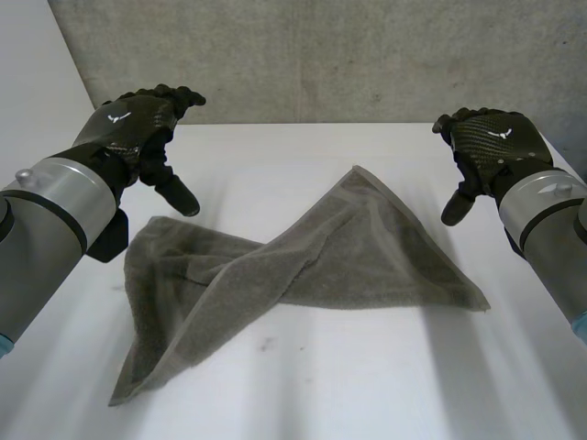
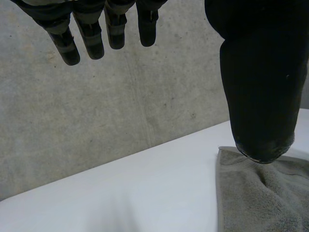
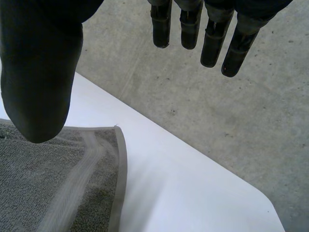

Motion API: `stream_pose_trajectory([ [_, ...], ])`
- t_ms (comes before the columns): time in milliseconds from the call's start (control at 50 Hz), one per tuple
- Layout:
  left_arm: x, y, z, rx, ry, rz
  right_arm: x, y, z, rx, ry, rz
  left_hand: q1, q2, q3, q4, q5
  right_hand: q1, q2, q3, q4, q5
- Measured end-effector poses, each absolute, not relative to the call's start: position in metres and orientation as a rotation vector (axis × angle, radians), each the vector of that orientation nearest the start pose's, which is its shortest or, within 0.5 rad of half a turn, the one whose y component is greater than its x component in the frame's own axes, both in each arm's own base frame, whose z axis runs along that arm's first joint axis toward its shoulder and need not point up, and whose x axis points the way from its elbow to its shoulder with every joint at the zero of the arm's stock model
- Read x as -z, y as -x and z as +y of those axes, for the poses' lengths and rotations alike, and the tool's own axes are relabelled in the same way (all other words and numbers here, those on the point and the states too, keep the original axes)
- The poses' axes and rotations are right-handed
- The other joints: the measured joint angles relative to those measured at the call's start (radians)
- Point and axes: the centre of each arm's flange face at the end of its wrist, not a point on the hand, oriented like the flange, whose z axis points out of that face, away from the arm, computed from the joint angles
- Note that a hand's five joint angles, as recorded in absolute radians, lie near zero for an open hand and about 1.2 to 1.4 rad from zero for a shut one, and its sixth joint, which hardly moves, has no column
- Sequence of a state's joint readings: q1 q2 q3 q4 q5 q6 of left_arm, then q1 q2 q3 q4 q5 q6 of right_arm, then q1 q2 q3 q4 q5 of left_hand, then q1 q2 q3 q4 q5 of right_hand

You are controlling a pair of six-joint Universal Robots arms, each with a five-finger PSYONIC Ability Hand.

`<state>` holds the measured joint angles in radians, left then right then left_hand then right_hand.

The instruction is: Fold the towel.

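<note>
Head view: nearest me, the grey towel [image 1: 303,266] lies twisted and rumpled across the white table [image 1: 367,394] with no clean fold, so I judge nearly all the folding is left. Beyond it, my left hand [image 1: 138,128] and right hand [image 1: 491,137] hover wide apart, fingers relaxed, holding nothing.

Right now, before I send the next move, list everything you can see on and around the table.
towel: one, grey, lying rumpled and partly twisted on the middle of the table, between the two hands.
table: one, white, under the towel.
wall: one, grey concrete, behind the table's far edge.
arms: two, grey, left arm and right arm coming in from the near corners.
left hand: one, black, open, by the towel's left far corner.
right hand: one, black, open, beside the towel's right far side.
</note>
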<state>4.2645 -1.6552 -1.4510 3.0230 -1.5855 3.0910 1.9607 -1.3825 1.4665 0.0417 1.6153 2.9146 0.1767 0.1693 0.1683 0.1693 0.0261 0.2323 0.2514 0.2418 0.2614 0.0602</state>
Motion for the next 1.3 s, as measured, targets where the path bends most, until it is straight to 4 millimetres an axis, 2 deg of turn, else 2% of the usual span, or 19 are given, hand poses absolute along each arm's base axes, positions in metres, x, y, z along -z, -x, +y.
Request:
stream_pose_trajectory([
  [320,-0.312,0.253,-0.230,2.297,-0.478,2.538,-0.272,-0.246,-0.271,2.012,0.664,2.226,0.023,0.031,0.032,0.029,0.002,0.000,0.000,0.000,0.000,0.000],
  [440,-0.305,0.249,-0.226,2.211,-0.469,2.586,-0.261,-0.245,-0.273,1.959,0.746,2.301,0.027,0.035,0.036,0.033,0.004,0.000,0.000,0.000,0.000,0.000],
  [560,-0.280,0.241,-0.217,2.024,-0.447,2.666,-0.238,-0.243,-0.268,1.814,0.854,2.410,0.027,0.037,0.037,0.036,0.002,0.000,0.000,0.000,0.000,0.000],
  [660,-0.245,0.232,-0.208,1.833,-0.437,2.735,-0.208,-0.236,-0.267,1.679,0.905,2.485,0.032,0.042,0.043,0.041,0.005,0.004,0.001,0.002,0.000,0.003],
  [720,-0.222,0.226,-0.202,1.721,-0.436,2.774,-0.188,-0.230,-0.269,1.639,0.927,2.500,0.082,0.090,0.091,0.090,0.057,0.101,0.078,0.091,0.073,0.107],
  [820,-0.195,0.219,-0.193,1.624,-0.436,2.809,-0.165,-0.220,-0.276,1.664,0.953,2.499,0.165,0.173,0.174,0.172,0.143,0.259,0.240,0.261,0.238,0.275],
  [1040,-0.166,0.215,-0.186,1.637,-0.427,2.799,-0.126,-0.207,-0.297,1.699,0.972,2.533,0.184,0.193,0.194,0.192,0.164,0.390,0.367,0.381,0.360,0.389],
  [1220,-0.147,0.215,-0.187,1.569,-0.429,2.816,-0.117,-0.206,-0.305,1.742,0.957,2.517,0.187,0.196,0.197,0.194,0.166,0.681,0.658,0.669,0.648,0.671],
  [1300,-0.141,0.215,-0.190,1.552,-0.422,2.809,-0.115,-0.207,-0.307,1.758,0.956,2.506,0.254,0.263,0.257,0.255,0.224,0.916,0.882,0.887,0.870,0.897],
])
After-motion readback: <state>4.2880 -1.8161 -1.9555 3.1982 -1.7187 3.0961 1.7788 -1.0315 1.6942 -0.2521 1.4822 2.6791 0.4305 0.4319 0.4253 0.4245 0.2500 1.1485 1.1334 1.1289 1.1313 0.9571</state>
